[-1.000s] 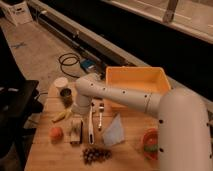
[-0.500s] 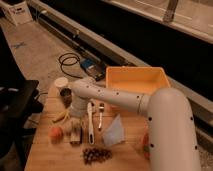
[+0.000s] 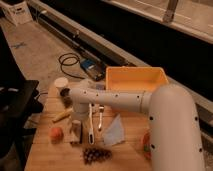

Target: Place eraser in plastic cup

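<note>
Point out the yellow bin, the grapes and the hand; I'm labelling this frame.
yellow bin (image 3: 137, 80), camera view, on its inside floor.
grapes (image 3: 96, 154), camera view, middle of the bunch.
hand (image 3: 77, 120), camera view, its lower end, down over the left side of the table (image 3: 52, 156).
</note>
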Tool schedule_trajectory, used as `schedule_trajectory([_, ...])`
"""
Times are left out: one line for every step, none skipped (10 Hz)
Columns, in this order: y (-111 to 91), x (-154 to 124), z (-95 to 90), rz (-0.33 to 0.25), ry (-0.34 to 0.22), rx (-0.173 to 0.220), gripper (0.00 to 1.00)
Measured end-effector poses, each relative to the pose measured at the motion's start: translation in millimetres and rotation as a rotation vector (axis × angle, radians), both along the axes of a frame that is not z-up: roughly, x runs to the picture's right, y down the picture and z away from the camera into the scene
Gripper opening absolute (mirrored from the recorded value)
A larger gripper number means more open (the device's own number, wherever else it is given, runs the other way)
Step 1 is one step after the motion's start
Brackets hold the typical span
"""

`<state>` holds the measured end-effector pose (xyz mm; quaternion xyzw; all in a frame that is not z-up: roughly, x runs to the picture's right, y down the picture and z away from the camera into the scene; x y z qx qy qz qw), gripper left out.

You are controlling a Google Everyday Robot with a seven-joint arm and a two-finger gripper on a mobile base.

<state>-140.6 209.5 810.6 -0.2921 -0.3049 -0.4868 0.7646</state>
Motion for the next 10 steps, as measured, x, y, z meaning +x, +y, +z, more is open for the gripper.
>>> schedule_trajectory([0.8,1.2,1.0,0.014,0.019,0.017,0.74])
schedule_trajectory([1.7,-1.8,2.8,0.017,0.008,0.014,0.74])
schedule_trajectory([2.7,-8.6,2.9,0.017,-0.013,0.007,0.74])
schedule_trajectory([3.5,-14.4,2.8,0.016,-0.029,0.003,0.74])
schedule_trajectory([2.8,-20.5,1.4,0.016,-0.046,0.001,0.74])
schedule_trajectory([1.9,-24.2,0.0,0.021,-0.061,0.0,0.74])
schedule_trajectory([1.9,-24.8,-0.2,0.025,-0.069,-0.003,0.72])
schedule_trajectory([2.3,-28.2,-0.6,0.02,-0.08,-0.008,0.63])
schedule_trajectory([2.7,-31.1,-1.3,0.011,-0.09,-0.011,0.54])
schedule_trajectory([3.5,-31.7,-1.8,0.003,-0.094,-0.014,0.45])
